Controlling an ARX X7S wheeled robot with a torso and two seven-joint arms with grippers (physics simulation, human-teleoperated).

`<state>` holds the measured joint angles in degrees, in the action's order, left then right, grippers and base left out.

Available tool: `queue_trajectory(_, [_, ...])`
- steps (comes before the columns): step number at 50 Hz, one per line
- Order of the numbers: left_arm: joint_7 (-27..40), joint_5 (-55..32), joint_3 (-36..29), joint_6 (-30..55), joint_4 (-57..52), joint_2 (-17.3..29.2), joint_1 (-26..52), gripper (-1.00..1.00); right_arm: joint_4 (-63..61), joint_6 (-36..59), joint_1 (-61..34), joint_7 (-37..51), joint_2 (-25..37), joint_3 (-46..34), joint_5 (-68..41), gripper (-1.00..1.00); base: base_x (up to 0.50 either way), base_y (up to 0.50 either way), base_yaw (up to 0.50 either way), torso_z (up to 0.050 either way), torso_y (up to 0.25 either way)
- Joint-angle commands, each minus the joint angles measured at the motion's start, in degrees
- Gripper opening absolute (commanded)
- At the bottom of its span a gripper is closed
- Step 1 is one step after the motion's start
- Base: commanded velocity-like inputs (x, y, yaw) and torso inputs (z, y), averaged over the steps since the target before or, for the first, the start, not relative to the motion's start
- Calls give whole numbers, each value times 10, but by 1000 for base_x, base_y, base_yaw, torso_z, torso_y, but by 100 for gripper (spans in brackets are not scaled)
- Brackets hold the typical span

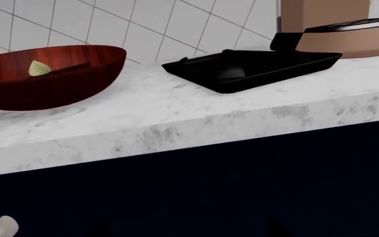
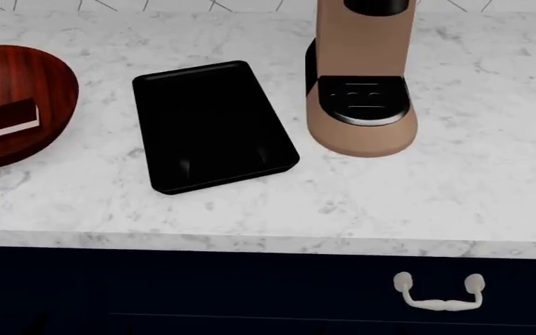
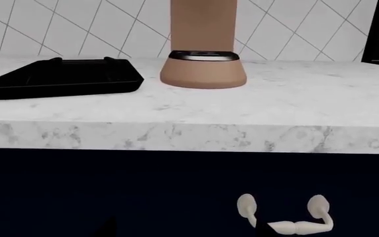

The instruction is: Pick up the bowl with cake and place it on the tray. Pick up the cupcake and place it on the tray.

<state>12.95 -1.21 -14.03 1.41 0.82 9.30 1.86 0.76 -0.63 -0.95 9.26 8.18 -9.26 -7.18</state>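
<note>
The dark reddish-brown bowl (image 2: 26, 77) sits at the far left of the marble counter, cut by the head view's edge. In it lies the chocolate cake (image 2: 5, 118) with its cream swirl. The left wrist view shows the bowl (image 1: 51, 86) from the side, and the swirl and part of the cake (image 1: 39, 68) rise above the near rim. The black tray (image 2: 212, 125) lies bare to the right of the bowl. The cupcake is out of view. Both arms hang below the counter edge, facing the dark cabinet. My left gripper (image 1: 189, 232) and right gripper (image 3: 187, 232) show only dark fingertips set wide apart, with nothing between them.
A tan coffee machine (image 2: 361, 105) stands just right of the tray. The white marble counter (image 2: 454, 195) runs further right of it. A white drawer handle (image 2: 438, 293) sits on the dark cabinet front, close to my right gripper. White tiles cover the back wall.
</note>
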Motion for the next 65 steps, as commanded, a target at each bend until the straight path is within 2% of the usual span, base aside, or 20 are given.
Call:
queue_trajectory(1, [0,-12,0,-6,-2,3,-1,100,0,-1,-1,5,4,-5,-3,100,0,0,0,50,0])
queue_trajectory(7, [1,-32,11,8,1,3,8,100,8,3,-9,22,7,-10,17,100,0,0,0,24,0])
queue_trajectory(11, [6,-10,9,17,-48,27,0,100,-30,45,-16,68,32,-36,119,100,0,0,0,0,0])
queue_trajectory(13, [2,-8,18,67,-116,51,-7,100,-105,111,-14,72,50,-36,159,100,0,0,0,0,0])
queue_trajectory(16, [1,-36,60,199,-256,84,-16,100,-234,190,-4,59,91,-33,218,100,0,0,0,0,0])
queue_trajectory(20, [-5,-75,106,296,-369,111,-9,100,-327,273,-10,32,118,-12,247,100,0,0,0,0,0])
queue_trajectory(24, [-10,-96,136,366,-442,139,18,100,-403,323,-26,-6,141,25,237,100,0,0,0,0,0])
queue_trajectory(30, [-7,-130,180,437,-498,151,71,100,-478,395,-57,-42,151,65,223,100,0,0,0,0,0])
queue_trajectory(41, [-1,-137,188,475,-551,163,75,100,-493,435,-72,-38,152,78,236,100,0,0,0,0,0])
queue_trajectory(65, [10,-146,173,487,-577,171,61,100,-510,431,-57,-38,168,60,257,100,0,496,0,0,0])
